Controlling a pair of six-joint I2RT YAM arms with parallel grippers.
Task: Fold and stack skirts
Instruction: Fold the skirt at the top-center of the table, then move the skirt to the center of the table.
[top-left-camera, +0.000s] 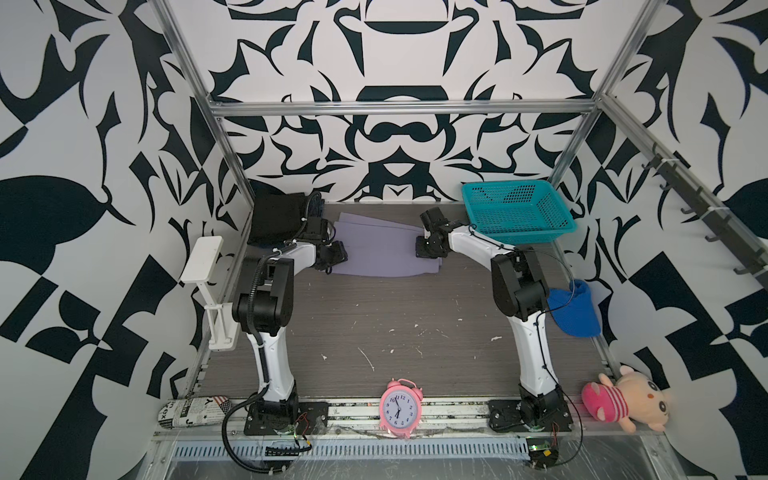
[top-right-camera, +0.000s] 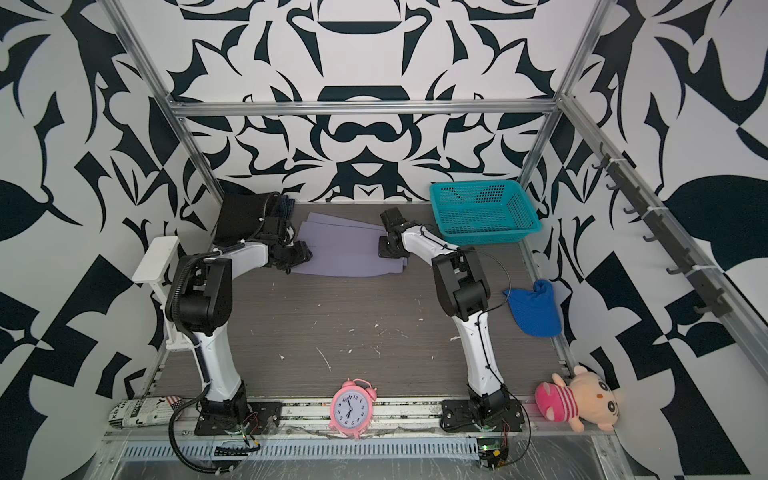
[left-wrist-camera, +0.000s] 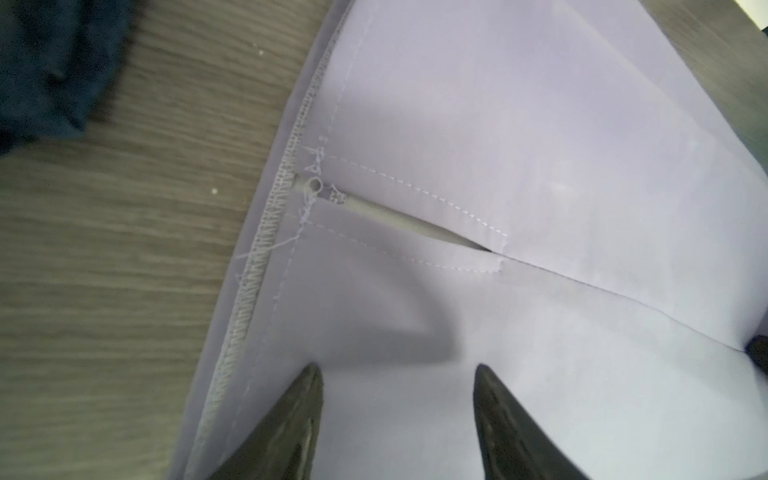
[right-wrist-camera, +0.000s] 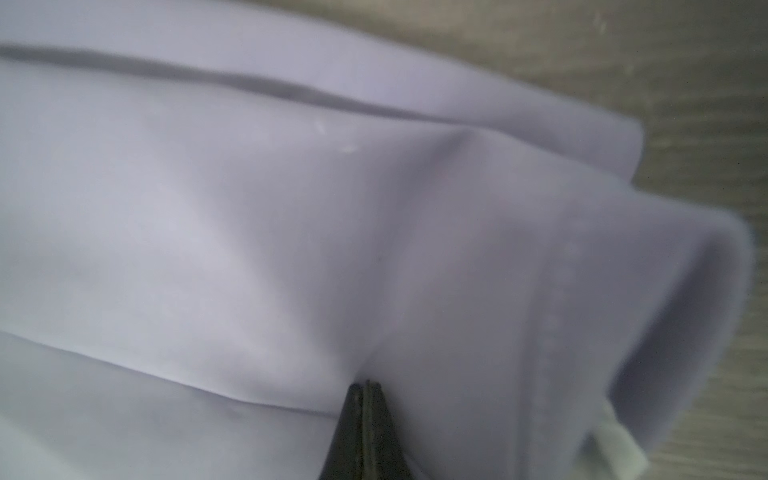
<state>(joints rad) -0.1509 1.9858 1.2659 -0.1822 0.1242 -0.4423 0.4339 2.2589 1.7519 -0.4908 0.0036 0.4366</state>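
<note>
Just left of the teal basket (top-left-camera: 519, 235), the right tool (right-wrist-camera: 365, 384) is closed. Its tips pinch a raised fold of the lavender skirt (right-wrist-camera: 208, 208), and creases run out from the pinch. This end of the skirt is rolled over in layers, with a white tag (right-wrist-camera: 619, 451) showing at its edge.

The left tool (left-wrist-camera: 397, 368) stands at the opposite end, farther left of the basket. It is open, its fingers (left-wrist-camera: 291, 419) spread above the cloth with nothing between them. Below it lie a serged edge and a stitched slit.

The lavender skirt lies flat on the surface (top-left-camera: 374, 324), folded in overlapping layers. Its long axis runs sideways, level with the basket's front wall, from one tool to the other. One end points at the basket and the other away from it. In both top views each tool covers one end of the skirt.

The black skirt (top-left-camera: 274, 216) lies well left of the basket, in the far left corner. The denim skirt (top-left-camera: 318, 204) lies beside it on the basket's side, largely hidden by the left arm.
</note>
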